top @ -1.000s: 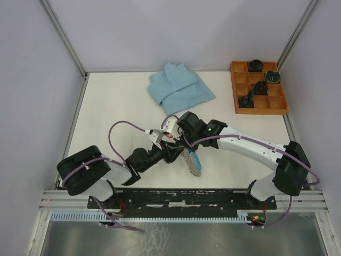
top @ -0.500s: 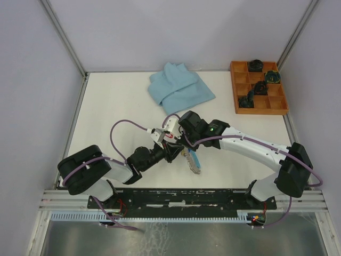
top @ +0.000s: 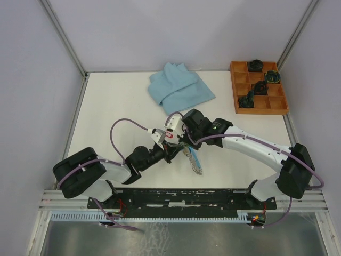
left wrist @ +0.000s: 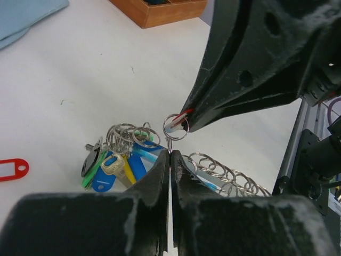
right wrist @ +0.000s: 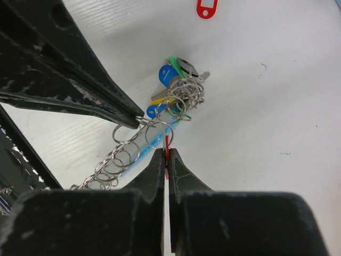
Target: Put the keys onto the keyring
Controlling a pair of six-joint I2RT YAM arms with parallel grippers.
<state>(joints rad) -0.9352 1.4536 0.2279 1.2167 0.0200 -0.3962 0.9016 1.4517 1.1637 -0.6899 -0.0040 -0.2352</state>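
The keyring (top: 194, 161), a grey chain of coiled loops with a light-blue segment, lies between the arms. In the left wrist view it (left wrist: 229, 173) runs right from my left gripper (left wrist: 170, 153), which is shut on its thin wire end. A bunch of keys (left wrist: 114, 160) with blue, green and yellow tags hangs on it. My right gripper (right wrist: 166, 152) is shut on a red key tag, whose small ring (right wrist: 158, 136) stands just above the jaws and touches the keyring (right wrist: 114, 160). Both gripper tips meet there (top: 180, 145).
A folded light-blue cloth (top: 180, 88) lies at the back centre. A wooden compartment tray (top: 277, 98) with dark objects stands at the back right. A loose red tag (left wrist: 13, 169) lies on the white table left of the key bunch.
My left gripper has closed from open onto the keyring's end. The right gripper stayed shut and shifted slightly back, and the keyring swung a little with it.
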